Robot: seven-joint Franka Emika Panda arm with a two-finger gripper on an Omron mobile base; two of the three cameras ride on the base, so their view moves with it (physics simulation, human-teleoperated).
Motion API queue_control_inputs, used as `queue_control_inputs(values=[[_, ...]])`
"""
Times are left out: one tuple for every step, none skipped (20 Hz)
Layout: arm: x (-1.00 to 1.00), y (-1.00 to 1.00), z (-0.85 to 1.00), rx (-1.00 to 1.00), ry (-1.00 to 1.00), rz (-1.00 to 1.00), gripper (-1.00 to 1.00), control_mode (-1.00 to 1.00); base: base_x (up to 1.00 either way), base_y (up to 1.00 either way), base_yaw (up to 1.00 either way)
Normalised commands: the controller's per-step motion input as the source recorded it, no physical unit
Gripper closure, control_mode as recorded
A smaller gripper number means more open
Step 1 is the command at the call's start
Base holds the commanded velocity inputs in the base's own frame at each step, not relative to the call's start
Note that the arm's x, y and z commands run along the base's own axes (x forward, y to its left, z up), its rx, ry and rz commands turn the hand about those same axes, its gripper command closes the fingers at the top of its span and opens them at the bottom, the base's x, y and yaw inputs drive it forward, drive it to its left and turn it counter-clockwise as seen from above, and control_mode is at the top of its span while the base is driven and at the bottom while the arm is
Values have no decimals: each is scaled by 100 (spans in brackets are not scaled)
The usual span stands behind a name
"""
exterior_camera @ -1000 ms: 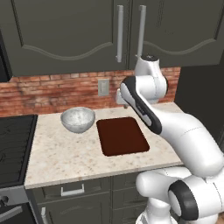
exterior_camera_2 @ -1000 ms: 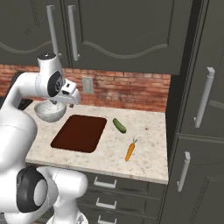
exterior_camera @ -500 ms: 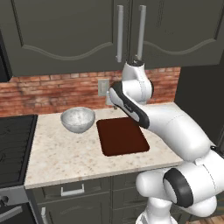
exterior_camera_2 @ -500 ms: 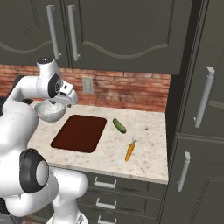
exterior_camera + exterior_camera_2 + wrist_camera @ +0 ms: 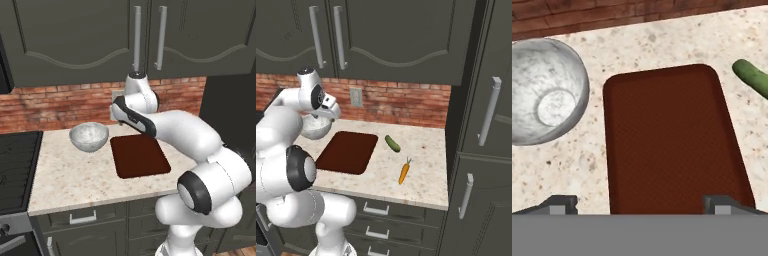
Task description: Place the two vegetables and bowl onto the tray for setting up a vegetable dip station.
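Risk lies mostly with the bowl (image 5: 547,90): round and deep, it could slip or tip if the pincer (image 5: 641,202) catches its rim off-centre. The pincer hangs released and empty, fingertips spread at the bottom of the hand view above the tray (image 5: 672,145). The tray holds nothing; the bowl, at the hand view's left, just beside the tray on the counter (image 5: 426,165), is empty too. The cucumber (image 5: 392,143) lies right of the tray in the right base view, and the carrot (image 5: 404,172) below it could roll when nudged.
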Motion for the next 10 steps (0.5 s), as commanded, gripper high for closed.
queue_control_inputs(values=[[68,50,-21,0,5,-10,-100,-100,0,0,0],[66,50,-21,0,5,-10,-100,-100,0,0,0],[63,50,-23,0,5,-9,-100,-100,0,0,0],[58,50,-23,0,6,-7,-100,-100,0,0,0],[54,50,-22,0,4,-6,-100,-100,0,0,0],[52,49,-23,0,4,-5,-100,-100,0,0,0],[50,48,-26,0,5,-4,-100,-100,0,0,0],[48,46,-29,0,7,-2,-100,-100,0,0,0],[46,44,-30,0,8,-1,-100,-100,0,0,0],[45,40,-31,0,9,0,-100,-100,0,0,0]])
